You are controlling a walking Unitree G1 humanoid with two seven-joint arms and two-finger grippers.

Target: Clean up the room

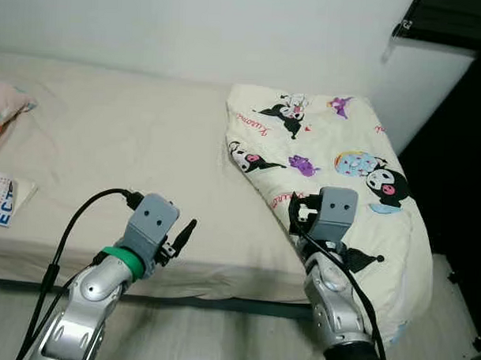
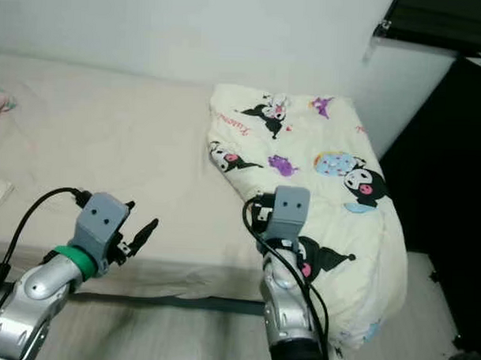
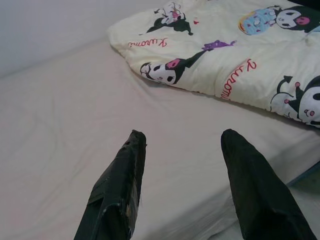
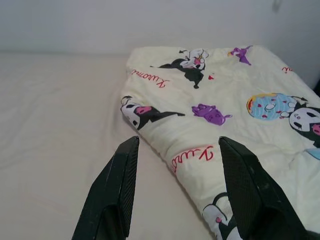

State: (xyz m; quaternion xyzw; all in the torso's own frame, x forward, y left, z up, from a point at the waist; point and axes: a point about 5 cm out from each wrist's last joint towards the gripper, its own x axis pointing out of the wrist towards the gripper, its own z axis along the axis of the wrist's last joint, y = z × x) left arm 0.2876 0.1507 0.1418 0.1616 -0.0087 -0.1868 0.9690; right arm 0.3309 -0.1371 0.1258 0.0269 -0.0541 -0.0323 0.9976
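A cream quilt (image 1: 328, 159) printed with black-and-white cartoon characters, purple figures and red script lies bunched at the right end of the bed (image 1: 123, 144); its far edge meets the wall, its near part droops over the bed's front edge

The cream quilt (image 4: 235, 115) folded at the end of the bed (image 1: 107, 144) carries red cursive script among its cartoon prints. It appears to read "Kuromi", though the letters are small and slanted. One such word lies near the quilt's top edge, beside a black-and-white cartoon figure; another runs along the quilt's lower fold near the bed's front edge. Far from the quilt, at the other end of the bed, a white card or book (image 1: 1, 200) shows large blue letters, partly cut off; "F" and "E C" can be made out.
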